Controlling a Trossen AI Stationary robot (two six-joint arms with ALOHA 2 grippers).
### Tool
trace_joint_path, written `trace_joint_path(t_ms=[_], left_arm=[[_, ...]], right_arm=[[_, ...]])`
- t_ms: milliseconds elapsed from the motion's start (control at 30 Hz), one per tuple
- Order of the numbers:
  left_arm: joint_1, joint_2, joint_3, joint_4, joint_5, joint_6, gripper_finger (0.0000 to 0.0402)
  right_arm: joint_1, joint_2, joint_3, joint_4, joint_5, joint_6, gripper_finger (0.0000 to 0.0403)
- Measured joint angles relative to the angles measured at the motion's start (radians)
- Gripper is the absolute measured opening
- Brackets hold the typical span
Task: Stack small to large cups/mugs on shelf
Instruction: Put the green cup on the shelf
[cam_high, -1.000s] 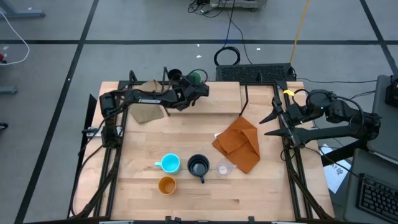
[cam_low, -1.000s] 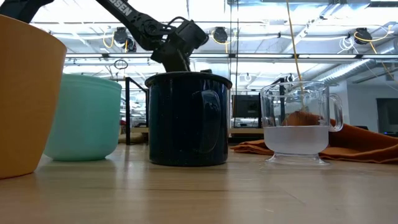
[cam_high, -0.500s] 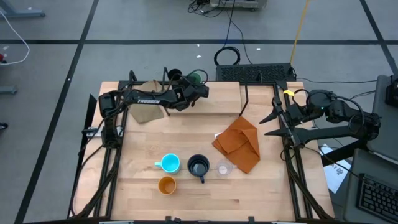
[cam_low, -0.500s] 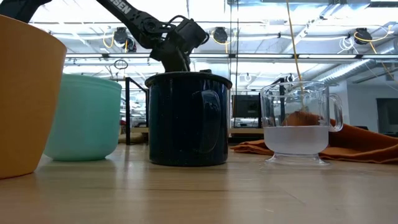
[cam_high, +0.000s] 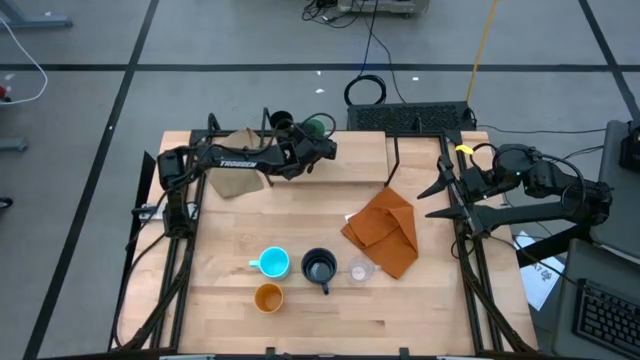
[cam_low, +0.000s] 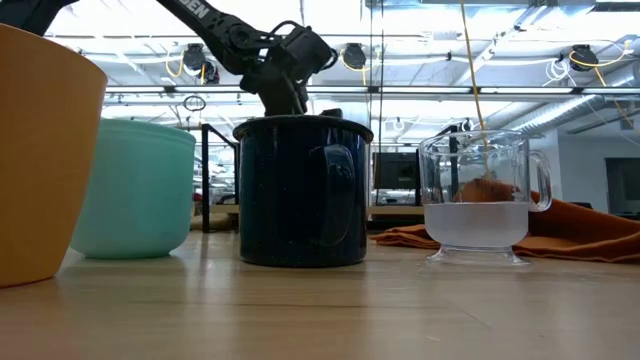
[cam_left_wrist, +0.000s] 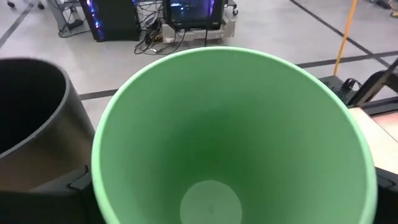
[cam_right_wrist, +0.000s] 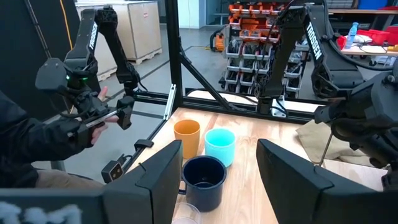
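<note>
A green cup (cam_left_wrist: 233, 143) stands beside a dark cup (cam_left_wrist: 31, 106) at the far edge of the shelf (cam_high: 355, 160). My left gripper (cam_high: 316, 138) is open around the green cup, one finger (cam_left_wrist: 81, 180) on each side of its wall. The light blue mug (cam_high: 272, 263), the dark navy mug (cam_high: 319, 267) and the small clear cup (cam_high: 359, 270) stand in a row near the table's front. The orange cup (cam_high: 267, 297) stands in front of them. My right gripper (cam_right_wrist: 221, 186) waits open at the table's right edge, with nothing between its fingers. My left gripper has its fingers on either side of the green cup's wall (cam_left_wrist: 102, 186), slanting down from the table's left. The cup's rim hides the place, so I cannot tell whether the fingers touch it.
A crumpled orange cloth (cam_high: 385, 230) lies right of centre. A tan cloth (cam_high: 235, 175) lies at the far left under my left arm. In the right wrist view a person's hand (cam_right_wrist: 93, 127) holds a control arm beyond the table. Bare wood lies between the shelf and the row of mugs.
</note>
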Motion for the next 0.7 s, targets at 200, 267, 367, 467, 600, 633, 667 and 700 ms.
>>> trace_joint_path(t_ms=[200,267,367,467,600,633,667,700], left_arm=[[-0.007,0.0,0.0,-0.008,0.029,0.05,0.04],[-0.013,0.0,0.0,-0.006,0.026,0.056,0.04],[-0.013,0.0,0.0,0.003,0.027,0.086,0.04],[-0.008,0.0,0.0,0.012,0.044,0.079,0.04],[-0.01,0.0,0.0,0.0,0.048,0.054,0.0399],[-0.01,0.0,0.0,0.005,0.046,0.078,0.04],[-0.011,0.0,0.0,0.002,0.018,0.096,0.04],[-0.011,0.0,0.0,-0.001,0.002,0.091,0.04]], right_arm=[[0.0,0.0,0.0,0.001,0.0,0.0,0.0199],[0.0,0.0,0.0,0.004,0.002,0.0,0.0199],[0.0,0.0,0.0,0.015,0.004,0.0,0.0199],[0.0,0.0,0.0,0.015,0.004,0.0,0.0199],[0.0,0.0,0.0,0.015,0.005,0.003,0.0199],[0.0,0.0,0.0,0.015,0.005,0.003,0.0199],[0.0,0.0,0.0,0.015,0.005,0.003,0.0199],[0.0,0.0,0.0,0.015,0.005,0.003,0.0199]])
